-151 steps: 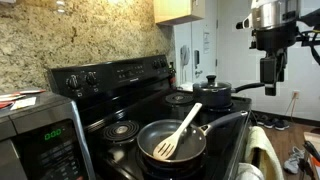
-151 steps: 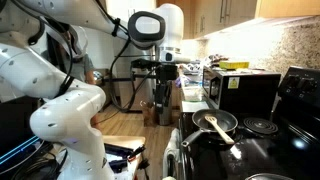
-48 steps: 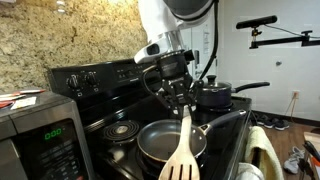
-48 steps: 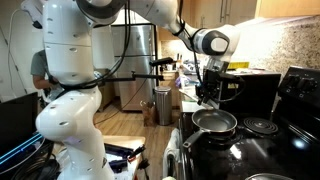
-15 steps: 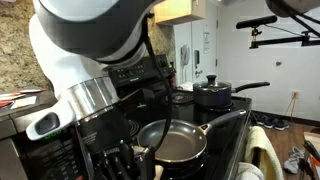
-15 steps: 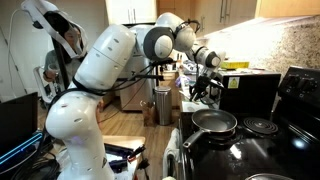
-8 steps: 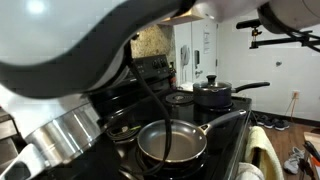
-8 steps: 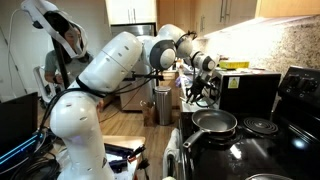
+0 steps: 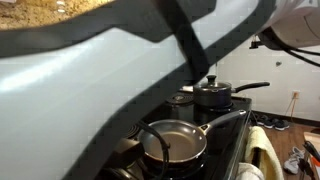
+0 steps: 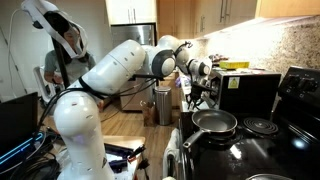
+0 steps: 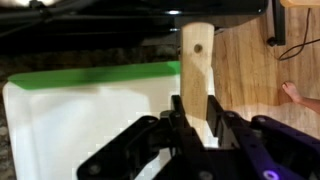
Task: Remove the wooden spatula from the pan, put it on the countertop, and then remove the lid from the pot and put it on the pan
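My gripper is shut on the wooden spatula, whose tan handle sticks out past the fingers over a white board. In an exterior view the gripper hangs low over the countertop, beyond the pan. The wide grey pan sits empty on the front burner. Behind it the black pot carries the lid with its black knob. The spatula's head is hidden.
A white cutting board with a green edge lies under the gripper on a dark speckled counter. A microwave stands beside it. The arm blocks most of an exterior view. Wooden floor lies past the counter edge.
The arm has swung further across the camera and now covers most of that view. The gripper with the spatula has sunk well down toward the countertop. Pan, pot and lid have not moved.
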Controlling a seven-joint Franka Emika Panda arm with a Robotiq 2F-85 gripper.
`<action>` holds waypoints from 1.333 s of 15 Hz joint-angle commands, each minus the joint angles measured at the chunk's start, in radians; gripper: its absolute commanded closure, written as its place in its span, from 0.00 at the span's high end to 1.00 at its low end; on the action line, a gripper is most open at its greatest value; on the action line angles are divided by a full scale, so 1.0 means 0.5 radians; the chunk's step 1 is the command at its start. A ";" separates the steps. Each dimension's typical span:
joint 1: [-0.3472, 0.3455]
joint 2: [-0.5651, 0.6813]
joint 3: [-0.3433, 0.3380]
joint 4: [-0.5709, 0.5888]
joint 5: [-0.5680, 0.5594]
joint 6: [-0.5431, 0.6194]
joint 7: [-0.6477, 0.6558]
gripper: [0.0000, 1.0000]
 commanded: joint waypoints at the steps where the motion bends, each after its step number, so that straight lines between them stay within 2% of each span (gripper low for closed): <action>1: 0.105 0.107 -0.053 0.094 -0.043 0.110 0.164 0.22; 2: 0.123 0.119 -0.066 0.094 -0.039 0.125 0.175 0.52; 4: 0.145 0.137 -0.078 0.095 -0.030 0.186 0.167 0.58; 8: 0.143 0.116 -0.080 0.100 -0.013 0.185 0.119 0.84; 10: 0.096 0.073 -0.053 0.083 0.025 0.180 0.050 0.97; 15: -0.033 -0.059 0.008 0.069 0.095 0.121 -0.196 1.00; 20: -0.175 -0.206 0.138 -0.003 0.298 0.018 -0.457 1.00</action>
